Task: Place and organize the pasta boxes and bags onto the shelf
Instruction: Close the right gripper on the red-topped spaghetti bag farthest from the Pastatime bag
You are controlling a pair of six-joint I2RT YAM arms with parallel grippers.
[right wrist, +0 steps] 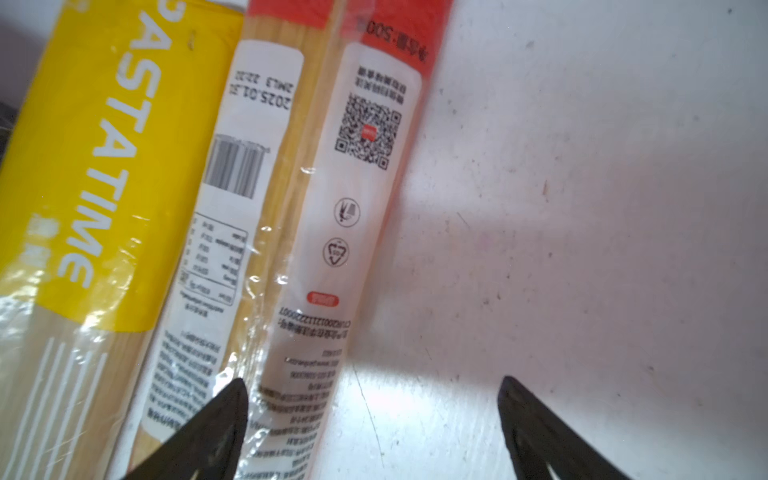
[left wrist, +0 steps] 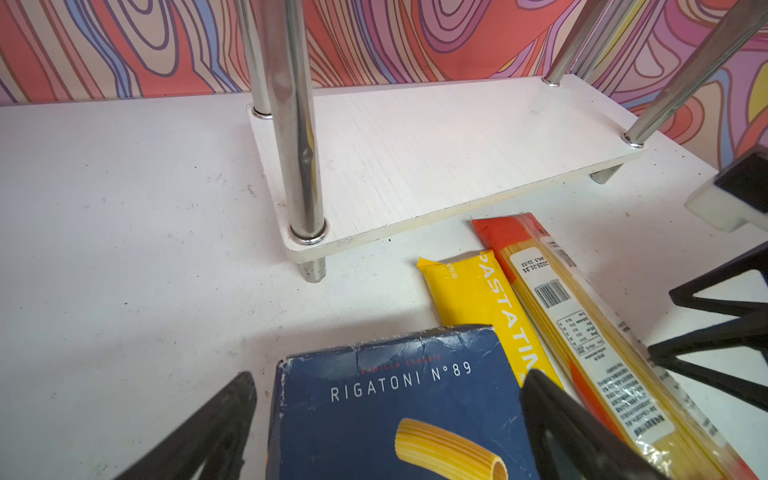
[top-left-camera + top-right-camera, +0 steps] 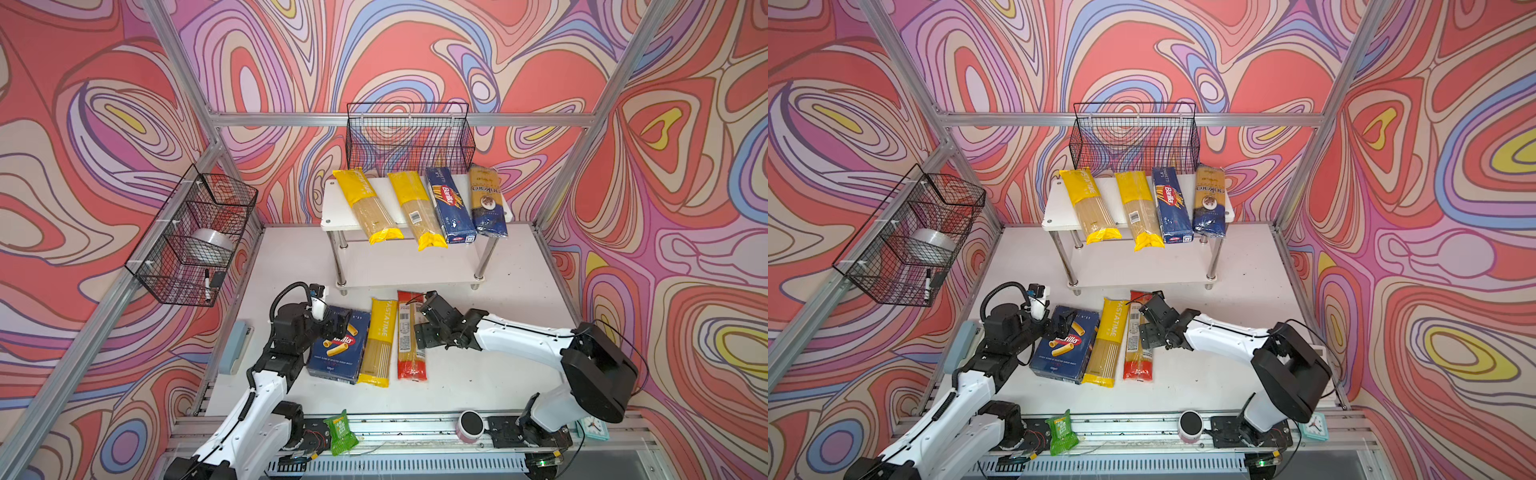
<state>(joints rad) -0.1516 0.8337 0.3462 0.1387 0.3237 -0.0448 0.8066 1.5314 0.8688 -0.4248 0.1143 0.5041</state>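
Observation:
The shelf (image 3: 337, 208) stands at the back of the table. Its top board carries two yellow-ended bags (image 3: 372, 205), the narrow Barilla box (image 3: 451, 205) and a dark blue bag (image 3: 487, 203); its lower board (image 2: 436, 153) is bare. On the table in front lie the rigatoni box (image 3: 338, 353) (image 2: 395, 415), a yellow-ended bag (image 3: 378, 340) (image 1: 83, 166) and a red-ended bag (image 3: 409, 357) (image 1: 332, 208), side by side. My left gripper (image 2: 388, 376) is open above the rigatoni box's far end. My right gripper (image 1: 372, 381) is open above the red-ended bag's right edge.
Black wire baskets hang on the back wall (image 3: 409, 137) and the left wall (image 3: 195, 237); the left one holds a tape roll and a marker. A green snack packet (image 3: 340, 432), a pink cup-like cylinder (image 3: 469, 426) and a small clock (image 3: 592, 428) sit along the front rail.

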